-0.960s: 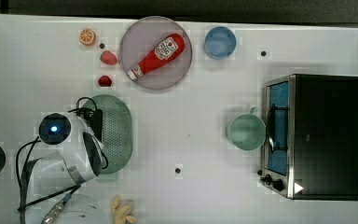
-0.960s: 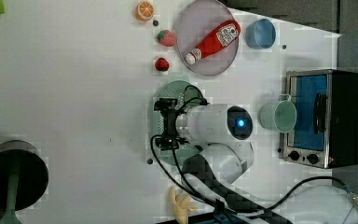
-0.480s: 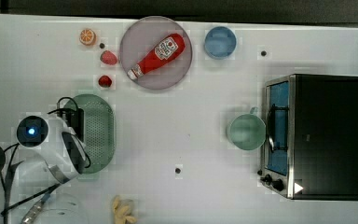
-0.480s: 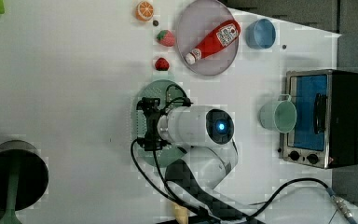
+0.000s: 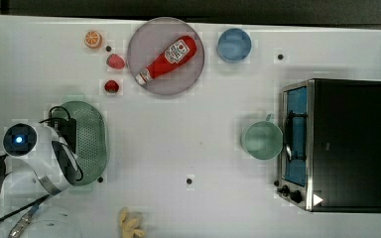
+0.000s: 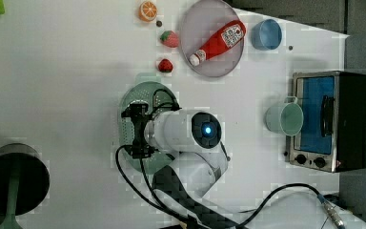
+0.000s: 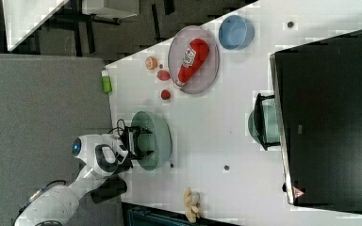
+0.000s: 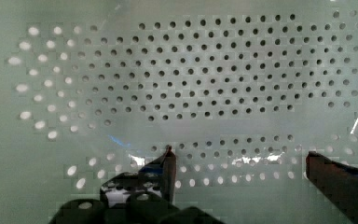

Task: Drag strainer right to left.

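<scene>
Closest to the wrist camera, the gripper (image 8: 237, 163) sits down inside the strainer (image 8: 177, 84), its two dark fingertips (image 8: 168, 161) spread wide apart over the rows of holes, with nothing between them. From this close it is hard to say whether the tips press on the plastic or hang just above it.

In the top view the strainer (image 5: 90, 141) lies at the top view's left side of the table (image 5: 188, 148), with the arm over its edge. The strawberries (image 5: 111, 86) are just beyond one rounded end, and the small dark dot (image 5: 99, 179) on the table is right by the other end. The plate (image 5: 166, 55) with the ketchup bottle (image 5: 167, 58) is further off, and the green cup (image 5: 262, 140) and toaster oven (image 5: 333, 145) stand well apart from the strainer, on the far side of the table.

Judging by this layout, the drag looks to be at or near its end: the strainer is already far over toward the table's edge. The next move probably calls for lifting the open gripper straight up out of the basin without catching the rim, so the strainer stays put.
</scene>
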You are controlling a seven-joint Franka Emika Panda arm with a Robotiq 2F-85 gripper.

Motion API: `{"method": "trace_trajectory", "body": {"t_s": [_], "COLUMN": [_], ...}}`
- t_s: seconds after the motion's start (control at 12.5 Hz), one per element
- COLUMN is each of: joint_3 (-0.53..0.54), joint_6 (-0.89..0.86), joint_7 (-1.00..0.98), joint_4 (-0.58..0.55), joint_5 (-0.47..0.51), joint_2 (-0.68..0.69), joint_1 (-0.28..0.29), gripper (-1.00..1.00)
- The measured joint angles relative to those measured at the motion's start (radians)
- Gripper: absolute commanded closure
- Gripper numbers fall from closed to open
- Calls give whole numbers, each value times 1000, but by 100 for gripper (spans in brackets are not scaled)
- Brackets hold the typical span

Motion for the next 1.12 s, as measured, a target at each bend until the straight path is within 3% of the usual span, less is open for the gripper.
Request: {"method": "trace_trajectory", "body": {"t_s": [0.48,0.64,0.88,1.12], "joint_3": [-2,-27,-96,-214], "joint_6": [9,-75,-281,-407], "joint_7": [-1,-15,-157,-375], "joint_4": [58,45,-34,-34], "joint_5": [-15,12,-21,-23], "joint_2": [17,-10,-146,-336], "joint_1": [2,18,34,42], "gripper": [-100,-100,-100,-100]}}
